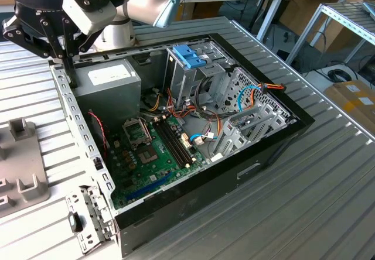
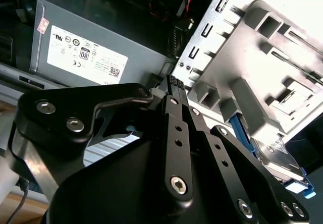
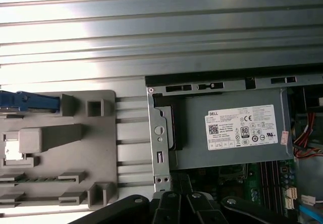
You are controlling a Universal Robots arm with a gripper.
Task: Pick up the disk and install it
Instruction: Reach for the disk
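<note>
Gripper [image 2: 172,81] pinched closed, empty, at exterior view's upper left by the power supply [image 1: 108,78]; disk [image 2: 276,154] lying in grey fixture [image 2: 262,37].

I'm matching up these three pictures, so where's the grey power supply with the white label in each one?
Exterior view: the power supply sits in the open case, at its corner toward the exterior view's left.
Second wrist view: the power supply lies beside the case's perforated edge, label showing.
First wrist view: the power supply sits just inside the case wall, label facing the camera.
Shared landmark: the grey fixture plate beside the case.
</note>
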